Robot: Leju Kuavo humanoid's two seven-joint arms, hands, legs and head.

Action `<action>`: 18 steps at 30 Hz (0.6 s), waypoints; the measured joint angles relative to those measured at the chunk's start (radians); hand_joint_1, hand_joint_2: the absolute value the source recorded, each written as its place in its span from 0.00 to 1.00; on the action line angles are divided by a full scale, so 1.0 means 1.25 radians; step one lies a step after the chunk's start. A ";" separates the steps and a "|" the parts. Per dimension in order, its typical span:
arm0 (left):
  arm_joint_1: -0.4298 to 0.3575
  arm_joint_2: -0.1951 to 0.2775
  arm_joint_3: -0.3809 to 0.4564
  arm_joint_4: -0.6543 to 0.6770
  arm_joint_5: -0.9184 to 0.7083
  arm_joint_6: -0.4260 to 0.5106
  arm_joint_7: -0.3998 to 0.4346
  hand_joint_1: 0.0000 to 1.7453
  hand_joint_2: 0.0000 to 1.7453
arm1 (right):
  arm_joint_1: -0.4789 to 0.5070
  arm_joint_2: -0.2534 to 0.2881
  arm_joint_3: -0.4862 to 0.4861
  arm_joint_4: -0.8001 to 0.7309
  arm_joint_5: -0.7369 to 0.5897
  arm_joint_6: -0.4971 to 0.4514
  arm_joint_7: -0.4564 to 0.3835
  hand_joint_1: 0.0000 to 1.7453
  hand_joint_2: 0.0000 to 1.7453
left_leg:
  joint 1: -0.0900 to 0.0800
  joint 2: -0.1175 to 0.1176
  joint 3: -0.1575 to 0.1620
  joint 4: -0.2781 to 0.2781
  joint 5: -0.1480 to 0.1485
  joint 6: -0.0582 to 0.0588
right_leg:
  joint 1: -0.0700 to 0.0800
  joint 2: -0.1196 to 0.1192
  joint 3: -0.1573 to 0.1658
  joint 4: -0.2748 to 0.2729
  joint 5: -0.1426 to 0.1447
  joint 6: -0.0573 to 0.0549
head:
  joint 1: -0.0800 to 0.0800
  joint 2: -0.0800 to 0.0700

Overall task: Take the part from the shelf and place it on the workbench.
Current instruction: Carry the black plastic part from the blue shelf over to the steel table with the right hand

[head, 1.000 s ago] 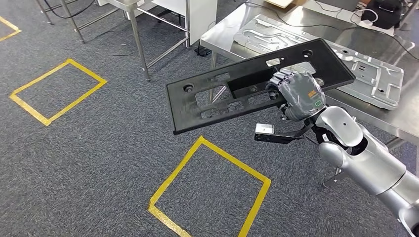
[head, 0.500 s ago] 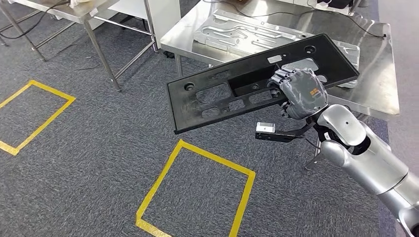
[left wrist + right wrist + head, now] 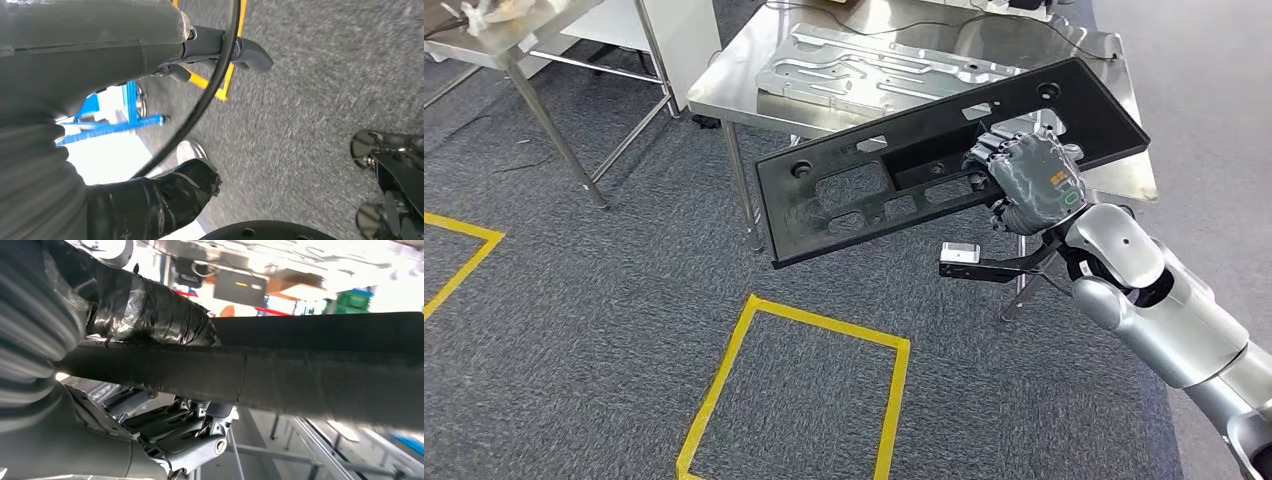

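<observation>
Right hand (image 3: 1031, 183) clasped around unlabelled black part (image 3: 864, 190); left hand (image 3: 150, 200) indeterminate.

A steel surface (image 3: 754, 95) is seen at the far side, a silver stamped metal panel (image 3: 874, 68) laid flat upon it; yellow tape squares (image 3: 794, 400) mark the grey carpet floor (image 3: 574, 300).

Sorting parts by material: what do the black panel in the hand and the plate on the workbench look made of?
Black panel: likely moulded plastic, matte, no glare. Plate on the workbench: apparently stamped sheet metal, silvery, with pressed ribs.
</observation>
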 joint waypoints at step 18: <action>0.000 0.000 0.001 -0.001 -0.006 -0.004 -0.003 0.00 1.00 | -0.017 0.005 0.014 0.011 -0.001 0.006 0.005 1.00 1.00 | -0.003 -0.020 -0.112 0.206 -0.059 -0.037 | 0.013 0.046 0.140 -0.203 0.060 -0.051 | -0.001 0.000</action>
